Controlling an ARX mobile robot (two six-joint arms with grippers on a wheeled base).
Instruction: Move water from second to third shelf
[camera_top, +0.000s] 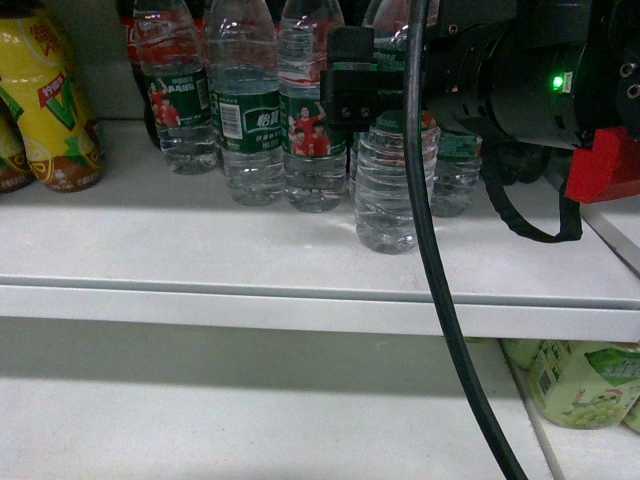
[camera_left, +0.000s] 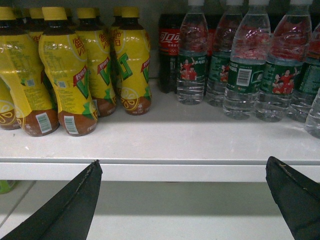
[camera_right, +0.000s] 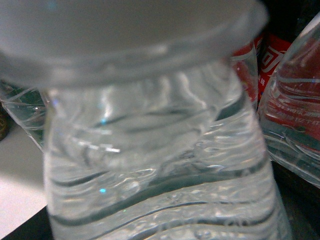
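Several water bottles (camera_top: 245, 110) with green labels stand in a row on the white shelf (camera_top: 200, 250). One water bottle (camera_top: 385, 195) stands forward of the row, close to the shelf's front. My right gripper (camera_top: 385, 100) reaches in from the upper right around its upper part, with one black finger (camera_top: 350, 85) showing to its left. That bottle (camera_right: 160, 165) fills the right wrist view and hides the fingertips. My left gripper (camera_left: 183, 167) hangs open and empty before the shelf edge (camera_left: 160, 170), left of the water row (camera_left: 240, 75).
Yellow-labelled tea bottles (camera_left: 65, 75) crowd the shelf's left part, also in the head view (camera_top: 50, 100). Red-labelled cola bottles (camera_left: 170, 50) stand behind the water. A black cable (camera_top: 440, 300) hangs across the front. Green drink bottles (camera_top: 580, 380) sit on the lower shelf (camera_top: 250, 420).
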